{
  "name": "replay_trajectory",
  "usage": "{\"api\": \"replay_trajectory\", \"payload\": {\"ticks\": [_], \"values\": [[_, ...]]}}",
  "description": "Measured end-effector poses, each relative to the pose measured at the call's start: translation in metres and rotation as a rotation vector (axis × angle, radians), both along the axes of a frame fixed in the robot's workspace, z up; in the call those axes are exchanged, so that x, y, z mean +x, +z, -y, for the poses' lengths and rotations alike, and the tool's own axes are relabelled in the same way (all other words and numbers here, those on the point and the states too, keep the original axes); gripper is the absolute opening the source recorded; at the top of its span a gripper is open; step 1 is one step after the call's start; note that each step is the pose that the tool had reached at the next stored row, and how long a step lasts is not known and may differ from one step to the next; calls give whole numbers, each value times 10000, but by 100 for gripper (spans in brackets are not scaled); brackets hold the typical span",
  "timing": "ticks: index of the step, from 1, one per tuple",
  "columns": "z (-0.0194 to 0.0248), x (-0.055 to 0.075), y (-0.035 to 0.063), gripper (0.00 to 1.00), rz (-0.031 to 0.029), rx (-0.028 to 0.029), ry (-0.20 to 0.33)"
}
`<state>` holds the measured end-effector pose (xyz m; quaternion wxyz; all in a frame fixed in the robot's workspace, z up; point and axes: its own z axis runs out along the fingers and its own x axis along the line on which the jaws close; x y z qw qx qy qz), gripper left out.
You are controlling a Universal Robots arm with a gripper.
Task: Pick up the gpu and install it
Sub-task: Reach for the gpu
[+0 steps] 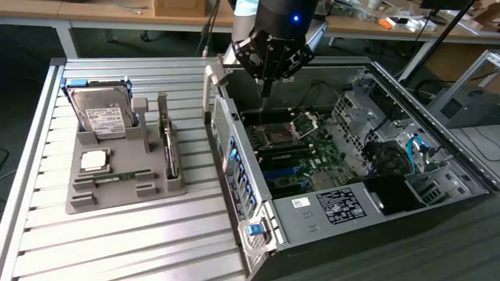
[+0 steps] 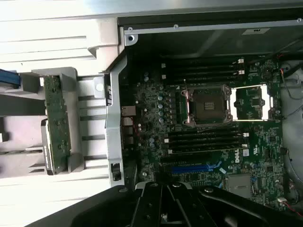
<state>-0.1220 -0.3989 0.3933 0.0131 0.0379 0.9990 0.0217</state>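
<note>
One gpu [image 1: 167,140]: on edge in the holder [image 1: 117,193], well apart from the pincer [image 1: 264,93], untouched.
Pincer: clenched on nothing, hanging over the open case [image 1: 312,213].
Doing the pick well: by my judgement, jaws parted first, then a square grip on the card's top edge.
Wrist view adds: gpu's [image 2: 57,123] green face; blue slot [image 2: 194,169] near the pincer [image 2: 163,208].
Exterior view adds: drive [image 1: 102,114] beyond the gpu.

bright overhead light; glare on ribbed table [image 1: 117,234]; computer case [image 1: 312,222] interior dim, shadowed.
</note>
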Motion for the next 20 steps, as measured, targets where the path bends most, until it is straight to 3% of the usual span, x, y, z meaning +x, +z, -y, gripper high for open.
{"api": "replay_trajectory", "payload": {"ticks": [16, 20], "values": [[0, -81, 0, 11, 0, 0, 0], [0, -151, 0, 11, 0, 1, 0]]}}
